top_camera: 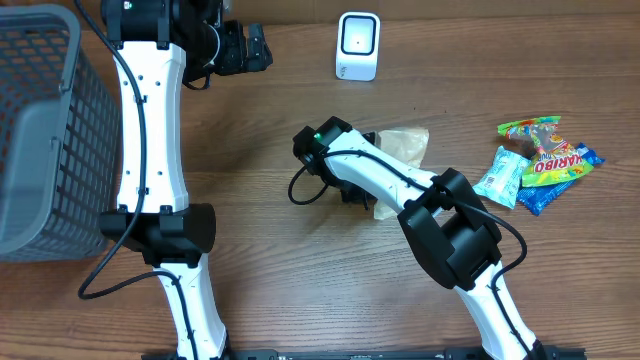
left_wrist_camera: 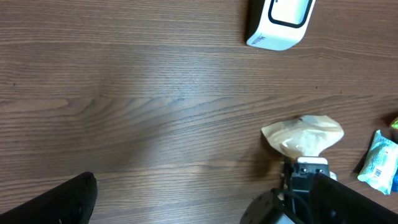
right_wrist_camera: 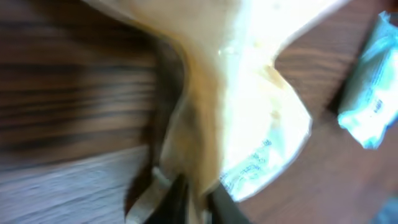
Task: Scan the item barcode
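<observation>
The item is a tan packet (top_camera: 405,142) with a printed white label, lying mid-table. My right gripper (top_camera: 362,196) is shut on its near end. In the right wrist view the two dark fingers pinch the packet (right_wrist_camera: 249,93) at the bottom of the frame, at the right gripper (right_wrist_camera: 199,200). The white barcode scanner (top_camera: 358,45) stands at the back of the table. My left gripper (top_camera: 252,48) hovers open and empty to the scanner's left. Its wrist view takes in the scanner (left_wrist_camera: 280,22), the packet (left_wrist_camera: 305,137) and the right gripper (left_wrist_camera: 305,173) holding it.
A grey mesh basket (top_camera: 40,140) fills the left edge. Snack packs lie at the right: a Haribo bag (top_camera: 552,160) and a light blue pack (top_camera: 500,175). The light blue pack (right_wrist_camera: 372,99) lies close to the held packet.
</observation>
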Motion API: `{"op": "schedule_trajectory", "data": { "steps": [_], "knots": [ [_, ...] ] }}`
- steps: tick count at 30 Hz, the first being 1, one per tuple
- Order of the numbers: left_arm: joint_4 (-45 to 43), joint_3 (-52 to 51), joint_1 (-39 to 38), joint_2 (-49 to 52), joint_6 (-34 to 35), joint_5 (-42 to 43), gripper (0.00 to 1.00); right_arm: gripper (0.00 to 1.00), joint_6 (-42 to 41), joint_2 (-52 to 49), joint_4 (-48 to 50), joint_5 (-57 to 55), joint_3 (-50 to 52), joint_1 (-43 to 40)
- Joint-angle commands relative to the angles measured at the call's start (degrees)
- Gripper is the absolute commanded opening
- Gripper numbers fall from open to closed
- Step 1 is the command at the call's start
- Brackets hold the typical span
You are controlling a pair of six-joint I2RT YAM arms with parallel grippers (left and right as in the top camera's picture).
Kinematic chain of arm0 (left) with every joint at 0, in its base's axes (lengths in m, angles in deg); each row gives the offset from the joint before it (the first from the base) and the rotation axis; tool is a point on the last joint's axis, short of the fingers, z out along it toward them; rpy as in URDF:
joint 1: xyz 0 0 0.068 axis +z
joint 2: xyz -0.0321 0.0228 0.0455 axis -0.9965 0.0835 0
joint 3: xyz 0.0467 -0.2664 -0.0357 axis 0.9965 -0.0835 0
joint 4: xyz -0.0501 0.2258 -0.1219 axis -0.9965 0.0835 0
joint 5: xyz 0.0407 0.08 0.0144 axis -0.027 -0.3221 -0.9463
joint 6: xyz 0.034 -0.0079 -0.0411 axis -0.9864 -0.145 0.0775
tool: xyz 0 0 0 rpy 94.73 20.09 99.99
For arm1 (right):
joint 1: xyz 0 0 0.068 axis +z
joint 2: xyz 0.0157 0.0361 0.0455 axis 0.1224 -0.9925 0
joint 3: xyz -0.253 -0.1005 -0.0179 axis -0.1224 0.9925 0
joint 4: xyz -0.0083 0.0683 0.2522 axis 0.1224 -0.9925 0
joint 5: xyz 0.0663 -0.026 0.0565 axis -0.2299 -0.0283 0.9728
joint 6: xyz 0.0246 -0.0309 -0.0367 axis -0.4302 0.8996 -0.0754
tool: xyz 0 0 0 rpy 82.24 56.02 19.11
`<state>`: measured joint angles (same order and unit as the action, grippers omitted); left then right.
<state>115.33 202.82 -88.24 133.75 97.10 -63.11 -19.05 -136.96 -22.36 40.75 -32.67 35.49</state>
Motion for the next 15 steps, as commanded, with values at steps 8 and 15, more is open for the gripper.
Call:
{"op": "schedule_trajectory", "data": {
  "steps": [8, 15],
  "knots": [
    [-0.07, -0.02, -0.74, -1.60, 0.33, -0.11, 1.00, 0.04, 13.90, 4.94, -1.20, 13.86, -9.92, -2.27],
    [-0.07, -0.02, -0.74, -1.60, 0.33, -0.11, 1.00, 0.04, 30.84, 10.69, 2.91, 48.74, -9.92, -9.05]
  ]
}}
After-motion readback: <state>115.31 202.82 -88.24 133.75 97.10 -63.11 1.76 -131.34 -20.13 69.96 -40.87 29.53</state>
